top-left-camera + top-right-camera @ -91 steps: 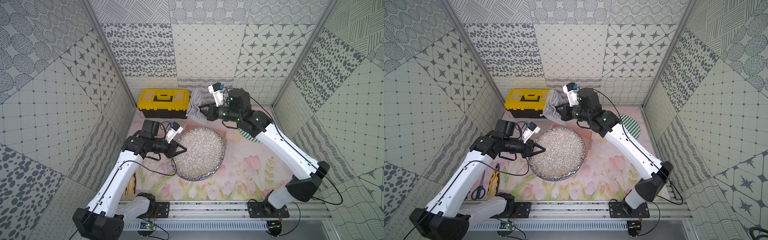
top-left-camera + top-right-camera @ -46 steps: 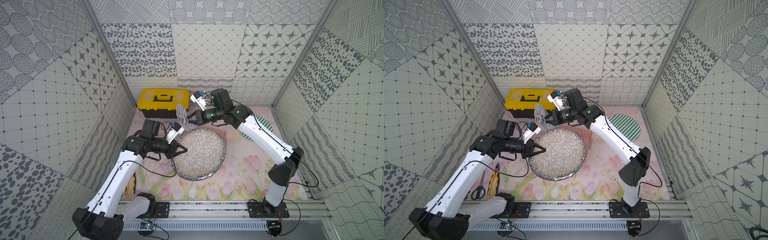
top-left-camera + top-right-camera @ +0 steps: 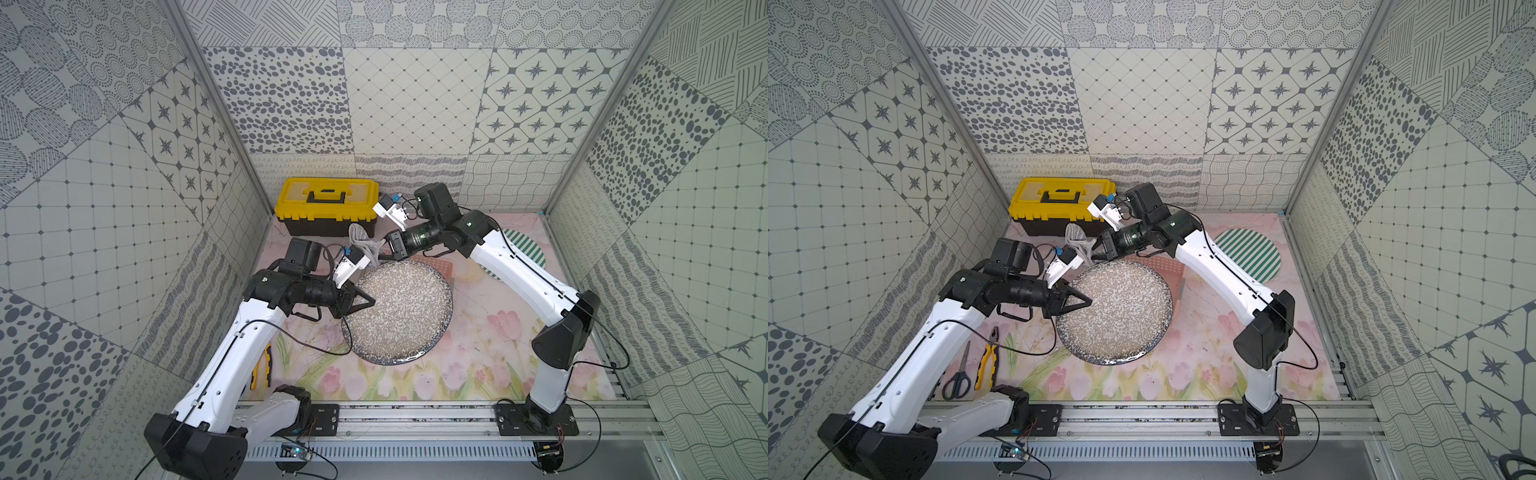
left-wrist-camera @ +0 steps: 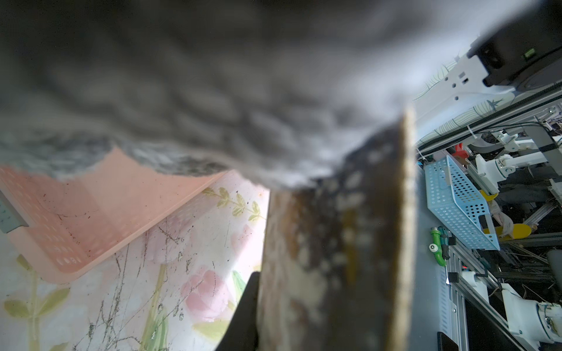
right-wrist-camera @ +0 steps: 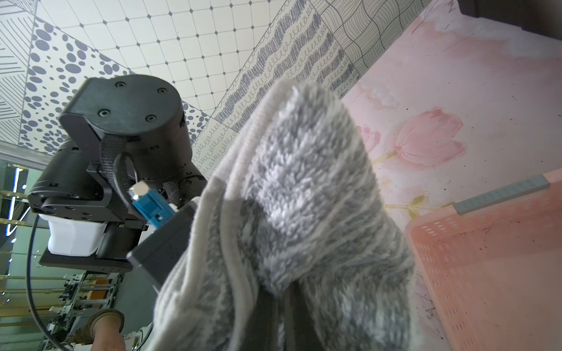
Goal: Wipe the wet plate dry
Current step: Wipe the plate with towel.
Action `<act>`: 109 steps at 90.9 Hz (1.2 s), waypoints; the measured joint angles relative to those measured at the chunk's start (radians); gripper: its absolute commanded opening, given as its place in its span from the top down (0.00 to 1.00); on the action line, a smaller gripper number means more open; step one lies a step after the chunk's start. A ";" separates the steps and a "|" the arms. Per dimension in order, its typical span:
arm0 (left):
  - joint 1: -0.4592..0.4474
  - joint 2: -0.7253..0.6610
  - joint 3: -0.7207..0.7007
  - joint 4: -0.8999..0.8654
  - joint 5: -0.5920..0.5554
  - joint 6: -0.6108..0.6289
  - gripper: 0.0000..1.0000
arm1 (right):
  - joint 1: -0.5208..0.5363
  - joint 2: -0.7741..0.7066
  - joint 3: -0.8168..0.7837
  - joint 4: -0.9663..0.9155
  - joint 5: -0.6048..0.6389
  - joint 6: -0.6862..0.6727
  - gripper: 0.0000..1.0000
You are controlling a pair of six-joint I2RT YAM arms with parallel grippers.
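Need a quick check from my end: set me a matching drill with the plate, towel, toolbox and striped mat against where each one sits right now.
Things:
1. plate
2. towel
3. toolbox
4. striped mat

Places:
A. by the back wall, lid shut
B. pinched in the right pincer
C. flat on the table, partly hidden by the right arm
D. gripped at its rim by the left pincer

Pairs: 1-D, 2-B, 3-A, 4-C
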 measured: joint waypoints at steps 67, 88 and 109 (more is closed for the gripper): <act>-0.002 0.010 0.013 0.018 0.000 -0.009 1.00 | -0.137 -0.194 -0.288 0.050 -0.033 -0.051 1.00; 0.007 0.018 0.027 0.025 0.021 -0.028 1.00 | -0.194 -0.278 -0.431 0.125 -0.033 -0.013 1.00; 0.039 0.022 0.029 0.034 0.055 -0.059 1.00 | -0.224 -0.312 -0.505 0.181 -0.030 0.006 1.00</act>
